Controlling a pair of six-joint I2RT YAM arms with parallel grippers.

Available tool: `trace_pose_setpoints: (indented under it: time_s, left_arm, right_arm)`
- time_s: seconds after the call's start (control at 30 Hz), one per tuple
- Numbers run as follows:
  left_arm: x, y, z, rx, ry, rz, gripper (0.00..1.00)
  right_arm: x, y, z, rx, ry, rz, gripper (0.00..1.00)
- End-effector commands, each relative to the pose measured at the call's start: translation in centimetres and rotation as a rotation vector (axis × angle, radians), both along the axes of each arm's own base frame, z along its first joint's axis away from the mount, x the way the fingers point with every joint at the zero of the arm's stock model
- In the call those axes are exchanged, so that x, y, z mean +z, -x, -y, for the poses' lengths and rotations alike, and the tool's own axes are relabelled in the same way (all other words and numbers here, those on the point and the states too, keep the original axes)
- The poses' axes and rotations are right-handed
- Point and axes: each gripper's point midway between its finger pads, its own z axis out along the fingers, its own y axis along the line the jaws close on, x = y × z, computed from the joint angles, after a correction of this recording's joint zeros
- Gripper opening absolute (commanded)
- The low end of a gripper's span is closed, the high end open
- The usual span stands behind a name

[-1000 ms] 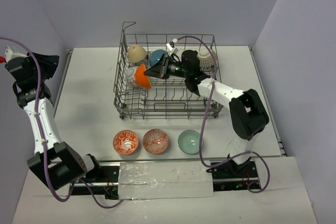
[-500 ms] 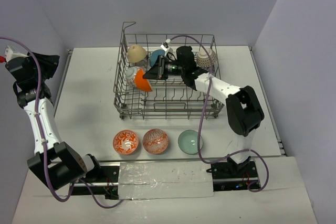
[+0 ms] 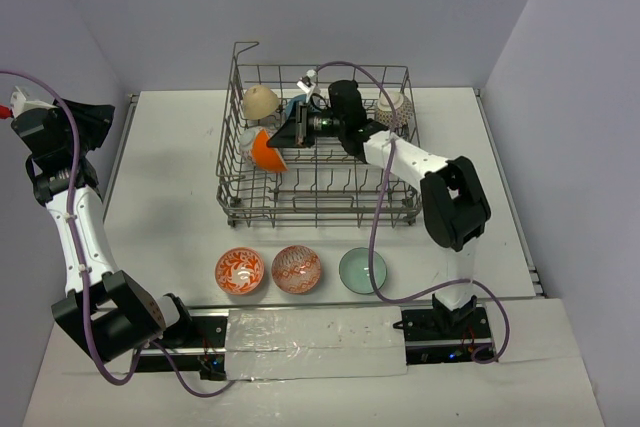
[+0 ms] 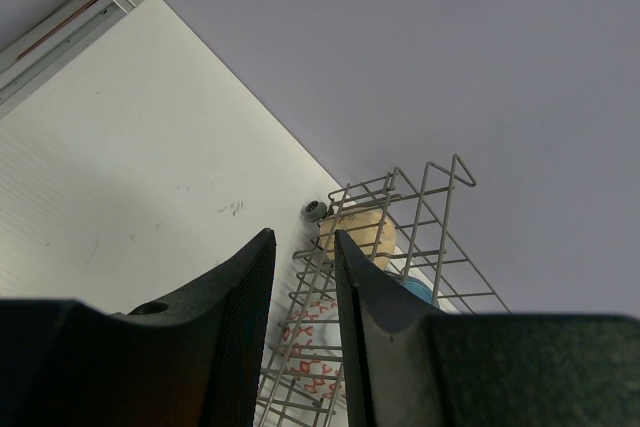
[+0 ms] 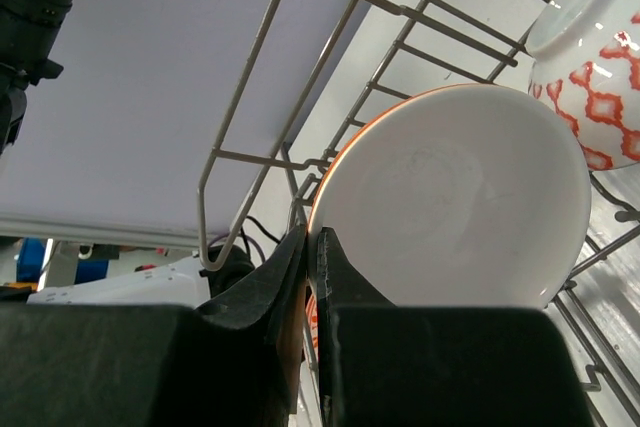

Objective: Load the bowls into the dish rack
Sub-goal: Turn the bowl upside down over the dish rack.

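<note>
- One at a time: clamping right pincer (image 5: 308, 247) on orange bowl (image 5: 460, 197), jaws shut across its rim, holding it on edge just ahead of the fingertips.
- Working inside rack (image 3: 330, 209), with white-red bowl (image 5: 600, 77) just beyond and to one side.
- Leaving left pincer (image 4: 302, 247) parted, gripping nothing, rack well ahead of it.
- Judging bowl stiff, glazed, slippery, chippable, light enough for a rim pinch: gripping one pad inside, one outside, easing gently onto wire.
- Leaving green bowl (image 3: 361, 269) and red bowls (image 3: 240, 270) (image 3: 296, 269) on table (image 3: 170, 197), in front of rack.
</note>
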Motion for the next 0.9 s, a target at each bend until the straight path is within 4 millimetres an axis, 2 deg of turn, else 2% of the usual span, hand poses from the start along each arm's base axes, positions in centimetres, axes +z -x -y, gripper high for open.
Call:
trace_pose_setpoints:
  time_s: [0.0,0.4,0.6,0.87]
  left_arm:
    - [1.5,0.0,0.3,-0.009,-0.024,0.05,0.36]
    - [1.1,-0.2,0.4,-0.021,-0.01,0.045,0.36]
    - [1.0,-0.3,0.5,-0.025,-0.006,0.046,0.36]
    - [0.8,-0.4,0.5,-0.03,0.002,0.045,0.35]
  right_arm:
    - [2.6,-0.1,-0.5,0.045,-0.048,0.041,0.0]
    - [3.3,-0.1,-1.6,0.09,0.004,0.049,0.0]
    - [2.9,0.0,-1.6,0.092,0.015,0.039,0.0]
    - [2.5,0.5,-2.6,0.112,0.018,0.037,0.0]
